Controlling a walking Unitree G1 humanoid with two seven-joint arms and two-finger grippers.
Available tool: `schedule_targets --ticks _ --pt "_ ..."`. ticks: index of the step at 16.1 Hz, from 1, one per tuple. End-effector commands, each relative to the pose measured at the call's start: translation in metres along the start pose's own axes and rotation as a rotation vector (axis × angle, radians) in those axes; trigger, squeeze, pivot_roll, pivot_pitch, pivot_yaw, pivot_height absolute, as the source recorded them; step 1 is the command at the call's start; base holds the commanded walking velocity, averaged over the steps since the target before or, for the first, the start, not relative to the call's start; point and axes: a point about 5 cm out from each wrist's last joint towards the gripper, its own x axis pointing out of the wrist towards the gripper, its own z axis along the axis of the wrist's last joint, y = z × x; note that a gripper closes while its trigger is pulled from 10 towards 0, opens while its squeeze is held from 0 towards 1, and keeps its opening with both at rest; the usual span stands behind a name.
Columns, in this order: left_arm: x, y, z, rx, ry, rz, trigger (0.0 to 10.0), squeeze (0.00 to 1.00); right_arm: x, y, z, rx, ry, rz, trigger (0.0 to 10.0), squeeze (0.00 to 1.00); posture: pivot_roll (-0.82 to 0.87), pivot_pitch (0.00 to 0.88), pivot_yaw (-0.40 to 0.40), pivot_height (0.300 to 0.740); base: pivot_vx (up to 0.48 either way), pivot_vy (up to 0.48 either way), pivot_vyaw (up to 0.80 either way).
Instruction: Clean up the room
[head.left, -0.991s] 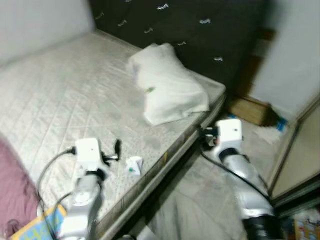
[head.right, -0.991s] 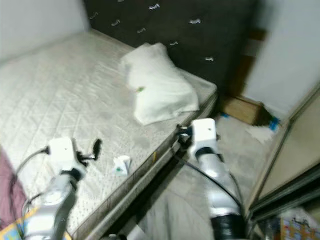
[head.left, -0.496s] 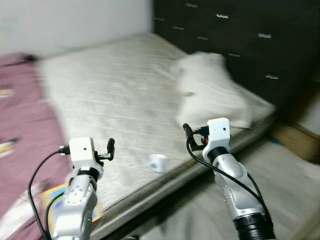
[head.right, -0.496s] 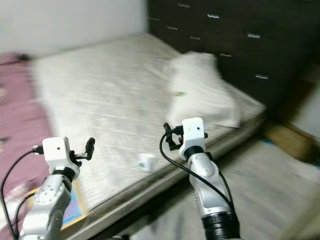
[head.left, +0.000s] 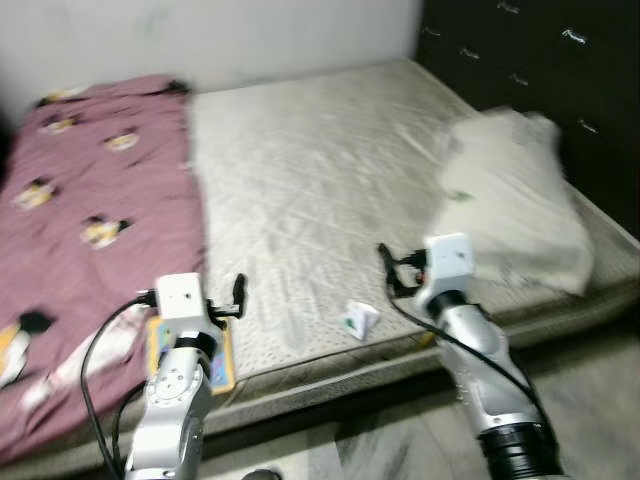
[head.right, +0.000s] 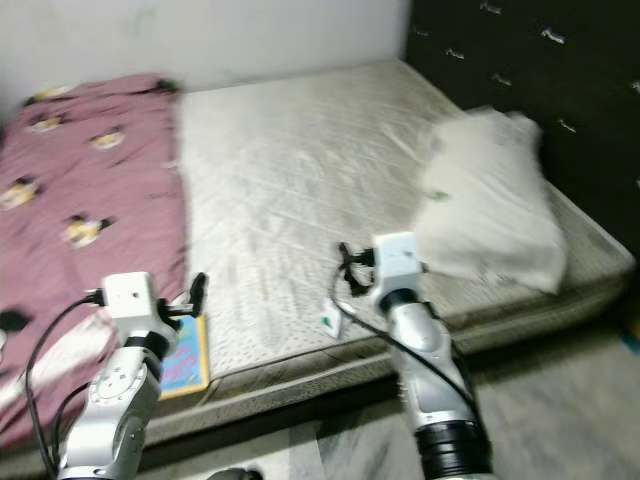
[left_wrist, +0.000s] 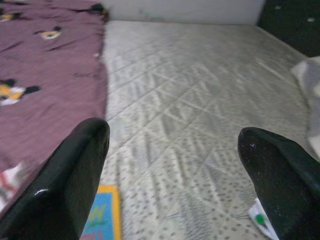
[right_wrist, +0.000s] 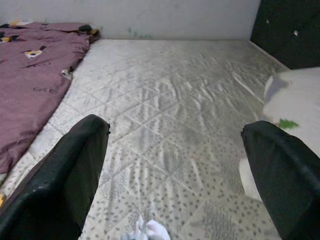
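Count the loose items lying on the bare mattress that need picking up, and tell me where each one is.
2: a small crumpled white wrapper near the mattress's front edge, between the two grippers, and a colourful flat book at the front edge beside the maroon blanket. More may hide under the blanket or pillow.

The only legible lettering is the small dark word "GUCCI", printed on the maroon fabric blanket (right_wrist: 35, 75) with cartoon figures that lies across the bed; in the right wrist view it sits near the blanket's edge. The flat blue book with a yellow border (left_wrist: 102, 220), at about 7 o'clock on the mattress, carries large pale letters, too cut off and blurred to read.
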Motion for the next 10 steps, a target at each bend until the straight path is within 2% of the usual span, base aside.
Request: schedule_targets --ticks 1,5,10 --pt "0.0004 0.0099 -0.0004 0.025 0.007 0.033 10.0 0.0 0.0028 0.0094 0.0029 0.012 -0.015 0.029 10.0 0.0 0.07 0.081 -0.006 0.74 0.0 0.0 0.79" --pt "-0.0026 0.0065 -0.0055 0.015 0.02 0.022 10.0 0.0 0.0053 0.01 0.0073 0.019 -0.041 0.038 10.0 0.0 0.07 0.069 0.003 0.74 0.0 0.0 0.79" --pt "0.0042 0.0034 0.0005 0.012 0.0 -0.002 10.0 0.0 0.0075 0.0113 0.0117 0.026 -0.068 0.04 10.0 0.0 0.06 0.068 0.006 0.74 0.0 0.0 0.79"
